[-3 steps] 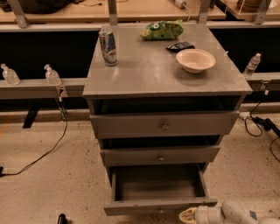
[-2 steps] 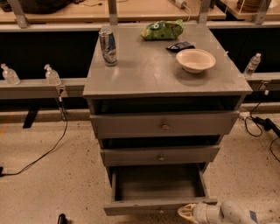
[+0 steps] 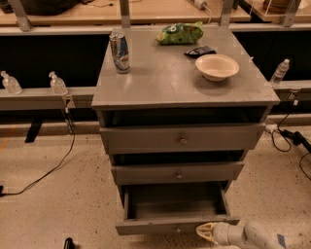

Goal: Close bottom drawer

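The bottom drawer (image 3: 160, 225) sits pulled out at 6 o'clock, and your end effector (image 3: 205, 232), closed, waits just by its front at 5 o'clock, so push slow and straight toward 12 o'clock.

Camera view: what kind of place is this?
Probably a lab or workshop: grey drawer cabinet on speckled floor, loose cables, workbenches behind. The tool sits low by the open bottom drawer.
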Motion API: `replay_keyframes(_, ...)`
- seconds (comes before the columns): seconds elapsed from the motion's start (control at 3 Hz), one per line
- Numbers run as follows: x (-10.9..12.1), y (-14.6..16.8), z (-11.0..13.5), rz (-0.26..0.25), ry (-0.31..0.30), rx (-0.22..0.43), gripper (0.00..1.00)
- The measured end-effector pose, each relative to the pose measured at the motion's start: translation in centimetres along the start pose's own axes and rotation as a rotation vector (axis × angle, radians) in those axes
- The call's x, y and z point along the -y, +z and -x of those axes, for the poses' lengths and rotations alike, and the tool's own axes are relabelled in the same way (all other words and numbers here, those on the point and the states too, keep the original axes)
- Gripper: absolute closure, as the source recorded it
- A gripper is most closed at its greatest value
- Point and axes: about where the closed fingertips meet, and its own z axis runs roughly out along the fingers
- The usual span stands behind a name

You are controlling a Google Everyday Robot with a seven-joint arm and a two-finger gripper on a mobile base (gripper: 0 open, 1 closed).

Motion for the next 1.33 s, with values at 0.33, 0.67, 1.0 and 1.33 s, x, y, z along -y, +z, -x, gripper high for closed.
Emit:
replay_keyframes(0.33,2.1,2.0,1.4,-0.005,-0.059,0.014,1.00)
replay_keyframes(0.67,2.1,2.0,1.4,-0.005,-0.059,0.014,1.00)
replay_keyframes(1.0,2.2,2.2,1.6,-0.012,-0.052,0.049,1.00)
replay_keyframes(1.33,4.2,2.9,2.0,-0.091,-0.063,0.107,1.00)
